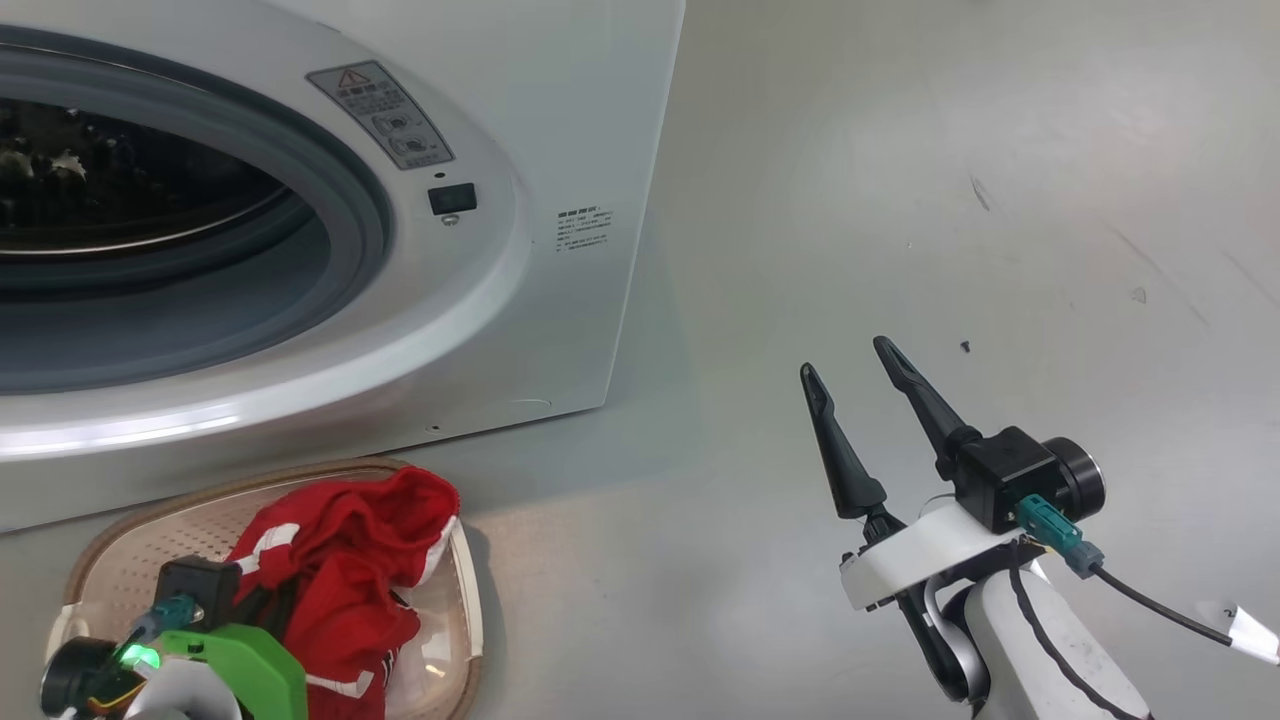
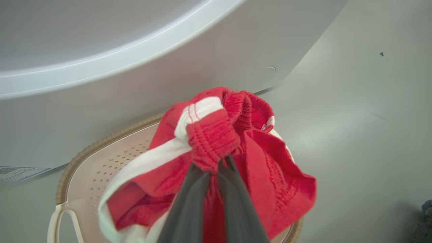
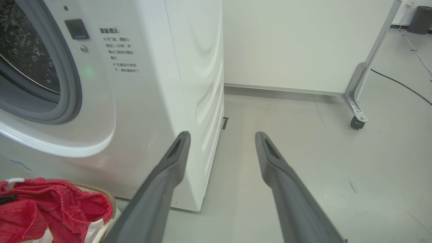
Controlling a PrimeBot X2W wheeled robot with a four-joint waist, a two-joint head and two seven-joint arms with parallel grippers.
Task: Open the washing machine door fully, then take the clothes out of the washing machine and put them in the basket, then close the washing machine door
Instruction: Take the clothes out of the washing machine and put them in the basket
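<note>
Left gripper point(image 2: 219, 162): clamped on the clothes point(image 2: 263, 162). Both fingers point(image 2: 189, 202) are pressed close together, with a bunched elastic hem of red fabric pinched at the tips. White trim runs down the bunch on its left side in the left wrist view.

The clothes hang over the basket point(image 2: 101, 145). In the head view the lower folds lie inside the rim, and the top of the heap rises above the far edge. The basket stands on the grey floor point(image 1: 950, 200), just in front of the washing machine point(image 1: 560, 120) and below its porthole. I can't tell whether the rim touches the machine front. One cream handle shows at the lower left of the left wrist view.

Right gripper point(image 1: 846, 358): fingers spread, nothing between them. It's off to the right of the machine, well apart from the basket, over bare floor and level with the machine's front right corner.

The porthole gapes, with the grey gasket point(image 1: 350, 200) exposed and the perforated steel drum point(image 1: 120, 190) dark behind it. I can't make out any clothes in the part of the drum I see. On the white ring right of the opening there's a warning sticker point(image 1: 380, 113), with a small black latch socket point(image 1: 452, 198) below it.

In the right wrist view, behind the machine there's a white partition point(image 3: 287, 44) on a caster point(image 3: 357, 122). A dark cable point(image 3: 401, 84) lies on the floor beyond it.
</note>
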